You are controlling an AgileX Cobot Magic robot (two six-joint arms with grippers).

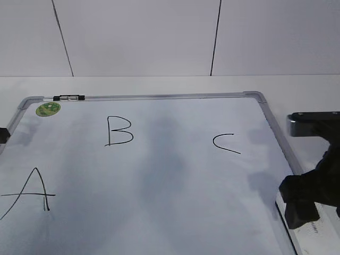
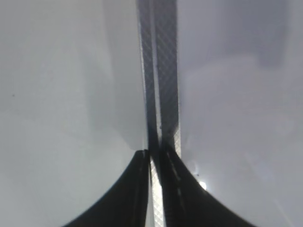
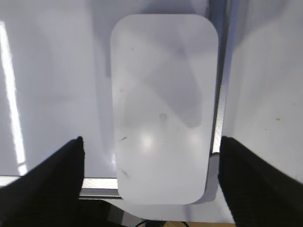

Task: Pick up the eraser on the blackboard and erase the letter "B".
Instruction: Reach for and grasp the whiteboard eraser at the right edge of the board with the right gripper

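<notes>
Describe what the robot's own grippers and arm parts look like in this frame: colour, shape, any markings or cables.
The right gripper has matte black fingers, broad and curving outward toward the base, with no markings or cables visible. In the exterior view the right arm is blocky and black, with a glossy dark housing on top. The left gripper also shows black, curved fingers. No sleeves, labels or wiring are visible.

White eraser (image 3: 163,109) lies flat at blackboard's (image 1: 159,212) edge; "B" (image 1: 119,130) apparently intact.
</notes>
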